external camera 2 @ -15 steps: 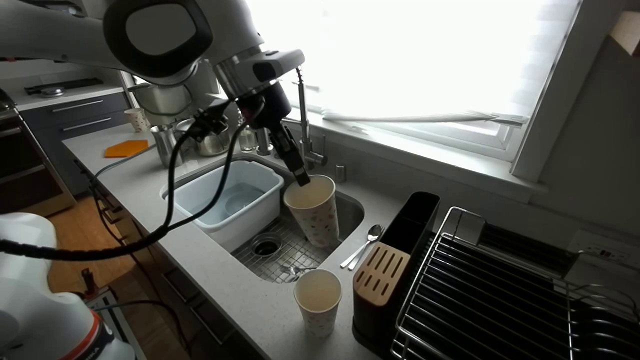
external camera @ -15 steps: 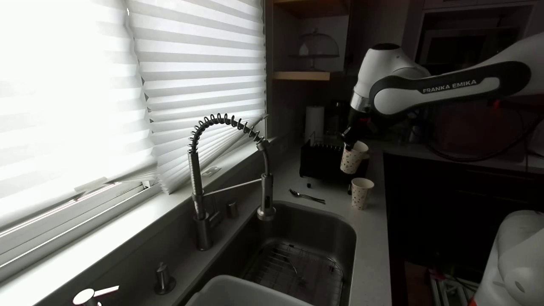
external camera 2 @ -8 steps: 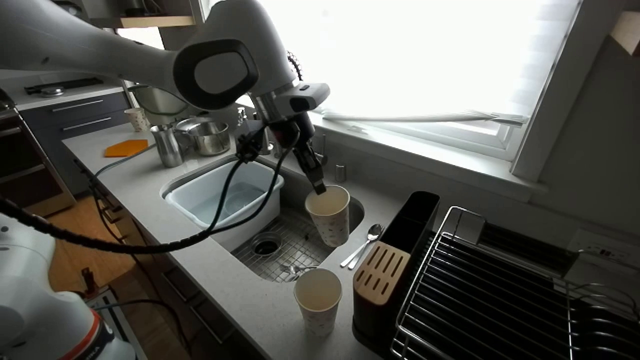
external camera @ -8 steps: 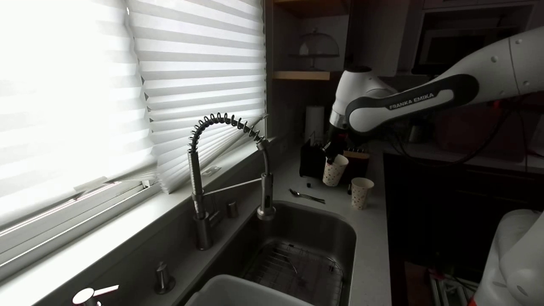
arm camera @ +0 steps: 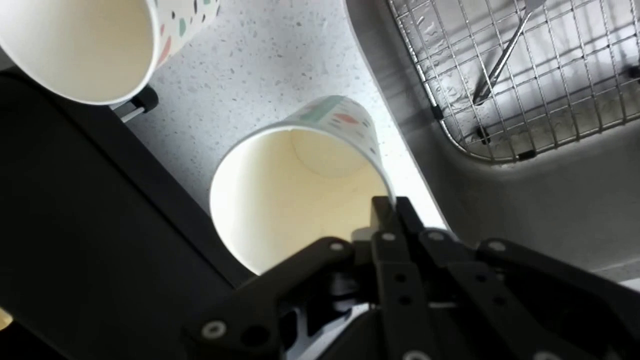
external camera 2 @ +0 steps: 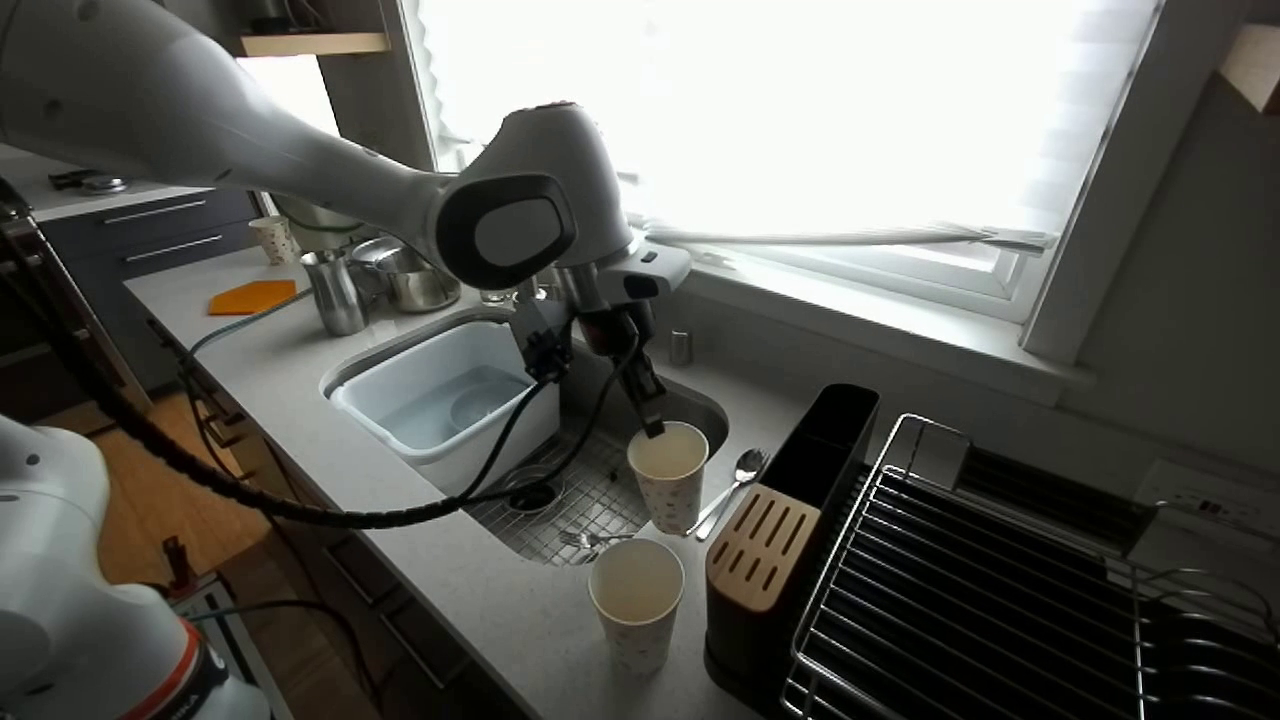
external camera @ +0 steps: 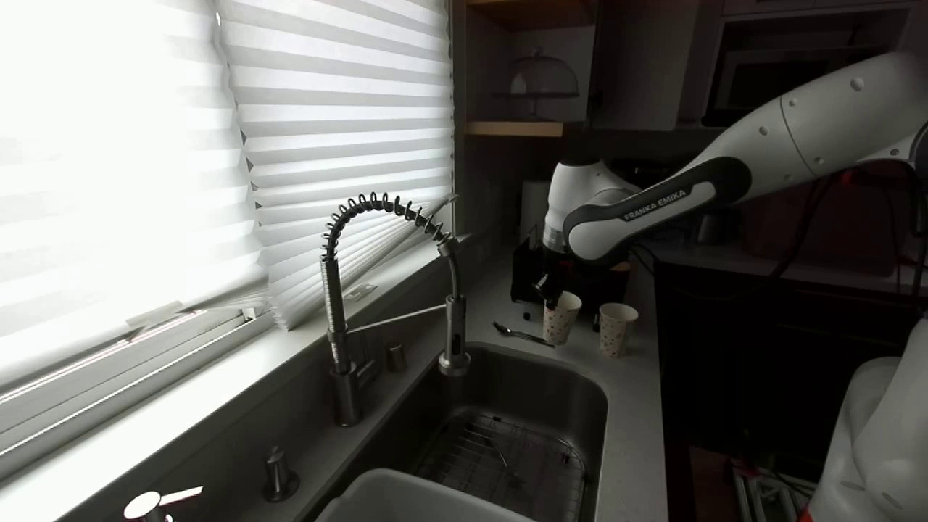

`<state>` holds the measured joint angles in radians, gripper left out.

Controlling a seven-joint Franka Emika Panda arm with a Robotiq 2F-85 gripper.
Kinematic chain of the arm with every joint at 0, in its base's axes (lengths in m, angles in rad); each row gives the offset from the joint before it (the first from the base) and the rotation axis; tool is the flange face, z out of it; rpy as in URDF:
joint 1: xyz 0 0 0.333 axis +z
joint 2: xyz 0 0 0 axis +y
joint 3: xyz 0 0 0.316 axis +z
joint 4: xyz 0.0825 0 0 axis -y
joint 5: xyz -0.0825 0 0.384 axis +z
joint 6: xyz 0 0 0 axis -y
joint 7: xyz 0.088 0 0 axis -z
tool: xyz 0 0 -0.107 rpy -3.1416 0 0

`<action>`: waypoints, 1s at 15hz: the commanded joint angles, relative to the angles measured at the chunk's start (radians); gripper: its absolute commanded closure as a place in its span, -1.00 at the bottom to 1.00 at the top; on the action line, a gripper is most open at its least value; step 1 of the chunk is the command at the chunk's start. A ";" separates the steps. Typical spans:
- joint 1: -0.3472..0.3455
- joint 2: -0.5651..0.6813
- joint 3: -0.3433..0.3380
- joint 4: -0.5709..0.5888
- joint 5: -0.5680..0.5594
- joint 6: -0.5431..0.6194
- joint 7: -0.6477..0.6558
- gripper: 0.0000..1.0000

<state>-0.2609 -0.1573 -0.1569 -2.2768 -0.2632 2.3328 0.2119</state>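
Observation:
My gripper (arm camera: 391, 207) is shut on the rim of a white paper cup (arm camera: 280, 195) with coloured speckles, one finger inside and one outside. The held cup shows in both exterior views (external camera: 562, 322) (external camera 2: 672, 495), slightly tilted, mouth up, over the counter beside the sink corner. It looks empty inside. I cannot tell whether its base touches the counter. The gripper's fingertips (external camera 2: 654, 430) point down at the cup's rim. A second, similar cup (external camera 2: 637, 615) stands upright on the counter close by; it also shows in the wrist view (arm camera: 80, 50).
The sink (external camera: 536, 370) holds a wire grid, cutlery and a white basin (external camera 2: 450, 400). Two spoons (external camera 2: 735, 490) lie on the counter (external camera 2: 540, 640) near the black holder (external camera 2: 765, 550). A wire drying rack (external camera 2: 980, 580) stands beyond it. A tall spring faucet (external camera: 341, 348) rises behind the sink.
The gripper has carried the cup downward and towards the counter between the sink and the spoons, nearer the standing cup. The cup has become more upright. The standing cup has not moved.

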 commanded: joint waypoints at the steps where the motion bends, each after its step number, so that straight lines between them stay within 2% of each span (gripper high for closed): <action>1: 0.006 0.047 -0.024 0.007 0.026 0.017 -0.024 0.98; 4: 0.005 0.061 -0.033 0.010 0.025 0.012 -0.019 0.98; 5: 0.004 0.064 -0.035 0.011 0.022 0.009 -0.012 0.43; 6: 0.003 0.064 -0.037 0.012 0.021 0.008 -0.010 0.39; 8: 0.000 0.048 -0.042 0.013 0.013 -0.007 0.001 0.15; 15: -0.023 -0.126 -0.057 -0.033 -0.009 -0.170 -0.025 -0.91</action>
<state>-0.2679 -0.1963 -0.2030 -2.2676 -0.2634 2.2351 0.2073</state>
